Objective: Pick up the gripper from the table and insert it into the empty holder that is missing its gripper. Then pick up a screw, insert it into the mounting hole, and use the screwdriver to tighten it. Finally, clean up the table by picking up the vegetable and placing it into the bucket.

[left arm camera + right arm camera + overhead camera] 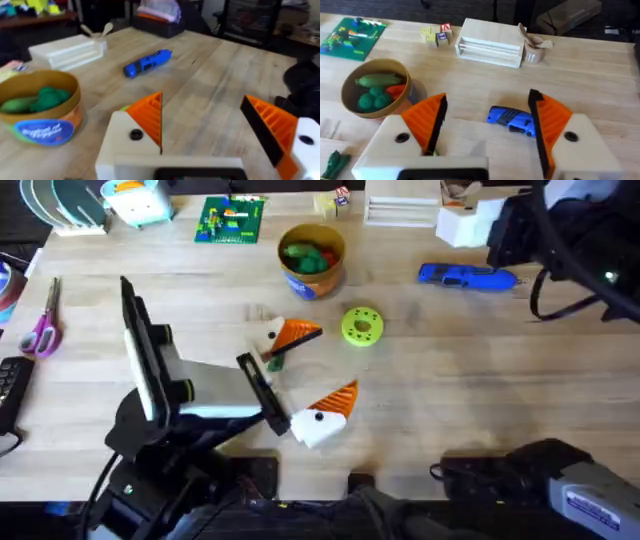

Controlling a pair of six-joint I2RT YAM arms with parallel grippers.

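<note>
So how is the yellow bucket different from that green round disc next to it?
The bucket is tan-yellow with a blue band, while the disc is lime green. The bucket is a tall open tub with green toy vegetables inside. The disc lies low and flat on the table and holds nothing. The bucket also looks wider than the disc. Both are round and sit close together on the table.

Wooden table point(450, 410) bears screwdriver point(467, 276), bucket point(312, 264), scissors point(42, 325).

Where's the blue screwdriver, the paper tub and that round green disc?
Screwdriver point(467, 276), overhead view, middle of its blue body.
Tub point(300, 280), overhead view, front wall under the rim.
Green disc point(352, 331), overhead view, its flat ring.
</note>
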